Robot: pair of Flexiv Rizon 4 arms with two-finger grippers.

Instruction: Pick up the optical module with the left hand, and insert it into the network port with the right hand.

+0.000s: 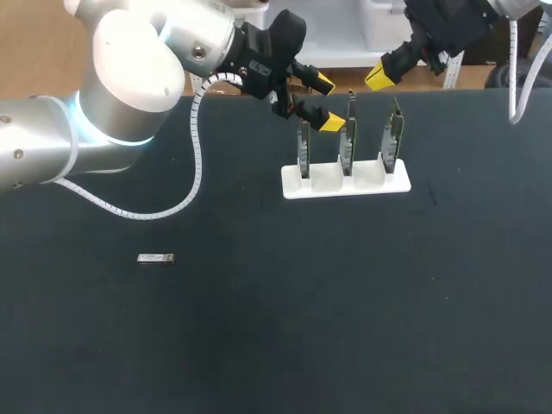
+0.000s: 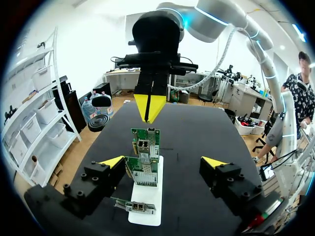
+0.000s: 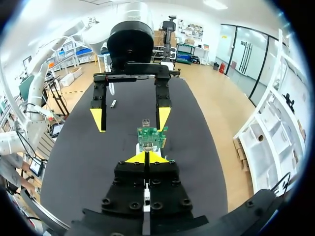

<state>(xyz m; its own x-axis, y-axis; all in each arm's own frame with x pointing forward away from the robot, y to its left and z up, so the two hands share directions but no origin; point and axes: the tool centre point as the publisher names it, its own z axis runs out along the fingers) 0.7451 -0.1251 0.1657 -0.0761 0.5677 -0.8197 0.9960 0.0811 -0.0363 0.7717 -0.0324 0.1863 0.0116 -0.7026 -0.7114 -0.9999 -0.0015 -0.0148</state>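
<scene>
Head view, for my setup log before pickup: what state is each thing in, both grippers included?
left gripper: open, holding nothing.
right gripper: shut, holding nothing.
optical module: lying flat on the table, apart from both grippers, not picked up.
three circuit boards: standing upright in a row in the holder.
white holder: resting flat on the table.

Black matte surface (image 1: 345, 328) fills most of head view; white slotted rack (image 1: 362, 183) sits on it nr far edge.
</scene>
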